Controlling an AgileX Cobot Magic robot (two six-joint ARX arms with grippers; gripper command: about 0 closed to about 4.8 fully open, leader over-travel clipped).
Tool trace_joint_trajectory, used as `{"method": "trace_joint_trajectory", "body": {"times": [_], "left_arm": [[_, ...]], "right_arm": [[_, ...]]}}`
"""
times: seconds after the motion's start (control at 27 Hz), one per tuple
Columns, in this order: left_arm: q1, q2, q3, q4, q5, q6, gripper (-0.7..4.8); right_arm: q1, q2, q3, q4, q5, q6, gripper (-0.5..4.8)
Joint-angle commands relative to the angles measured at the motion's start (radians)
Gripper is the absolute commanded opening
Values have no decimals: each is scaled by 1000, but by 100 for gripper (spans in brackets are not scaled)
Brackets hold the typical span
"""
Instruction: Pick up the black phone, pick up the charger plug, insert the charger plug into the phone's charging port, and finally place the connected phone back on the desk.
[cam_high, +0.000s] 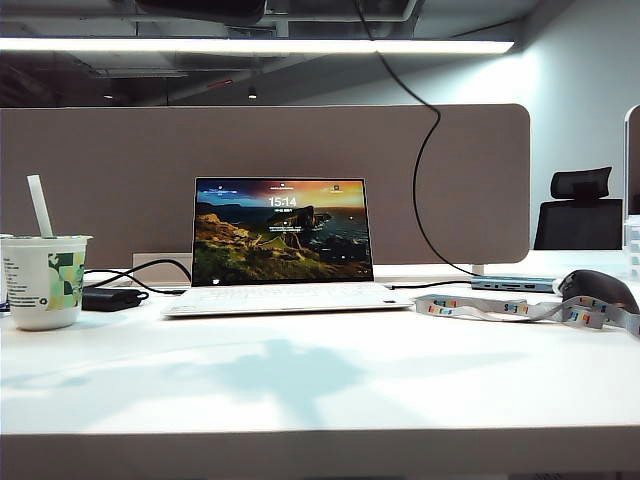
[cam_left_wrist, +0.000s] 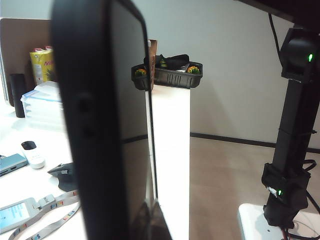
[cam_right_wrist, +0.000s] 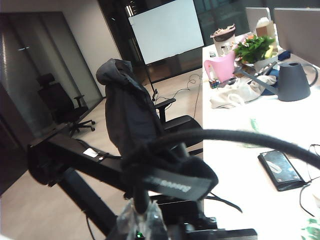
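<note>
black phone (cam_left_wrist: 95, 125) upright in left fingers, right fingers shut

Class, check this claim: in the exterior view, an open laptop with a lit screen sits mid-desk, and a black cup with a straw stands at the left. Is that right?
Not quite: the exterior view shows the cup is white, not black. The rest holds: open laptop with lit screen mid-desk, and the straw stands in the cup at the left.

Open laptop (cam_high: 283, 243), paper cup (cam_high: 44, 280) with stick, striped lanyard (cam_high: 520, 310), dark mouse (cam_high: 598, 289)
</note>
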Motion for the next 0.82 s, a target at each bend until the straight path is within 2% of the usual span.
{"method": "trace_joint_trajectory", "body": {"times": [0.04, 0.33, 0.56, 0.82], "left_arm": [[-2, -3, 10, 45, 9, 4, -6], [-2, -3, 10, 100, 16, -3, -6], [-1, -3, 10, 100, 33, -4, -6], [-1, -3, 10, 100, 33, -11, -6]], "right_arm": [[24, -2, 4, -92, 6, -84, -9], [85, -2, 4, -339, 78, -327, -9], [96, -3, 4, -449, 94, -474, -9], [97, -3, 4, -518, 127, -554, -9]]}}
